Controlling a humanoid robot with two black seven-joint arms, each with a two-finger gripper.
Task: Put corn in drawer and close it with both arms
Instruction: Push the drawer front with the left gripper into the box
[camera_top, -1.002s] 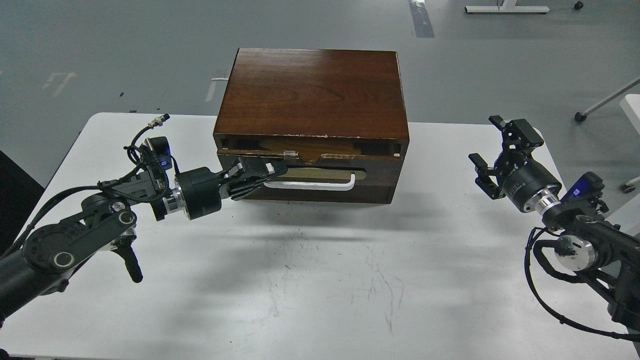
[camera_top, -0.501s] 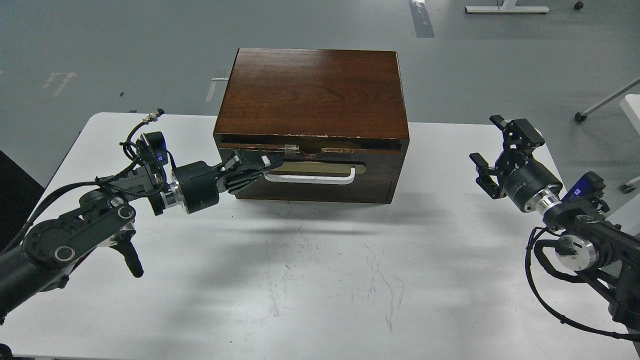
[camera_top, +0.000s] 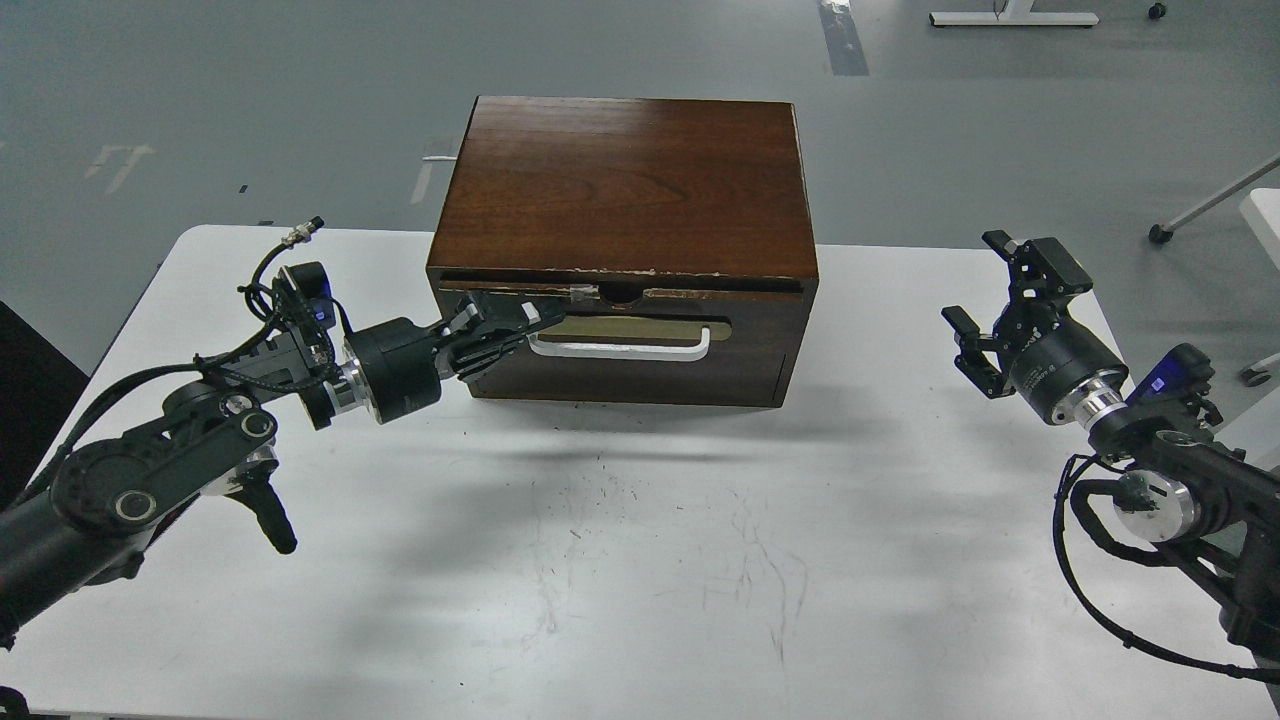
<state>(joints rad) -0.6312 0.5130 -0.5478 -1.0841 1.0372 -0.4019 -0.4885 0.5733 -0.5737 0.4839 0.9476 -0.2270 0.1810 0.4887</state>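
The dark brown wooden box stands at the back middle of the white table. Its drawer sits pushed in, flush with the box front, with the white bar handle on a beige plate. My left gripper is shut and presses against the left end of the drawer front, beside the handle. My right gripper is open and empty, apart from the box, over the table's right side. The corn is hidden.
The box has a chipped top front edge. Grey floor lies beyond the table, with a white stand's legs far back right and another wheeled leg at right. The table's front shows scuff marks.
My left gripper has moved forward against the drawer front. The drawer has gone from partly open to shut in the box. My right arm has barely moved.
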